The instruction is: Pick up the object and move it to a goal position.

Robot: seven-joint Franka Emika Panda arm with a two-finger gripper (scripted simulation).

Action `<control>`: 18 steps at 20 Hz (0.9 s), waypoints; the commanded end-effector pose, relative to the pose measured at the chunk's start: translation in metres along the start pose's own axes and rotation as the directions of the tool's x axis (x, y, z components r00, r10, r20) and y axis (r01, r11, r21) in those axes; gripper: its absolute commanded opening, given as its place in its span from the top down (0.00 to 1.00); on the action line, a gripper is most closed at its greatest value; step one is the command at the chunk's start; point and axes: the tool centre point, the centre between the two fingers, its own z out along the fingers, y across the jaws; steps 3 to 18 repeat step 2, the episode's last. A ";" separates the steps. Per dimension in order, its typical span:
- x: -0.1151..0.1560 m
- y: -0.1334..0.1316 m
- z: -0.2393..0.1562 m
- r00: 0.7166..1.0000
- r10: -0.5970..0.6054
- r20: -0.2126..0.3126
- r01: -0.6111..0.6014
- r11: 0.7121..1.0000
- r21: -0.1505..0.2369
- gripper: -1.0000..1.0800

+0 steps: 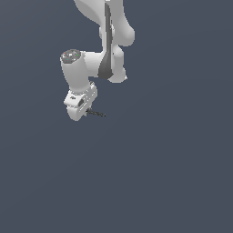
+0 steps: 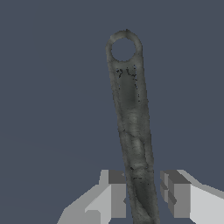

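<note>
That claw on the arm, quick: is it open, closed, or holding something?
Gripper: open. Its jaws stand either side of the slim grey tool, with a gap showing on one side, so it is not yet clamped.

The white arm (image 1: pixel 109 41) reaches down from the top of the exterior view, bent at the wrist (image 1: pixel 75 68); the gripper (image 1: pixel 85 110) points downward; in the wrist view its two fingers (image 2: pixel 114 194) stand apart, jaws not closed together.
</note>
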 end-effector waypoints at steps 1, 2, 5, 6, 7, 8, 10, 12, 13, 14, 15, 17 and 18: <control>0.000 0.000 0.000 1.000 -0.001 0.000 0.001 1.000 0.000 1.00; 0.000 0.000 0.000 1.000 -0.001 0.000 0.001 1.000 0.000 1.00; 0.000 0.000 0.000 1.000 -0.001 0.000 0.001 1.000 0.000 1.00; 0.000 0.000 0.000 1.000 -0.001 0.000 0.001 1.000 0.000 1.00; 0.000 0.000 0.000 1.000 -0.001 0.000 0.001 1.000 0.000 1.00; 0.000 0.000 0.000 1.000 -0.001 0.000 0.001 1.000 0.000 1.00; 0.000 0.000 0.000 1.000 -0.001 0.000 0.001 1.000 0.000 1.00; 0.000 0.000 0.000 1.000 -0.001 0.000 0.001 1.000 0.000 1.00; 0.000 0.000 0.000 1.000 -0.001 0.000 0.001 1.000 0.000 1.00; 0.000 0.000 0.000 1.000 -0.001 0.000 0.001 1.000 0.000 1.00; 0.000 0.000 0.000 1.000 -0.001 0.000 0.001 1.000 0.000 1.00; 0.000 0.000 0.000 1.000 -0.001 0.000 0.001 1.000 0.000 1.00; 0.000 0.000 0.000 1.000 -0.001 0.000 0.001 1.000 0.000 1.00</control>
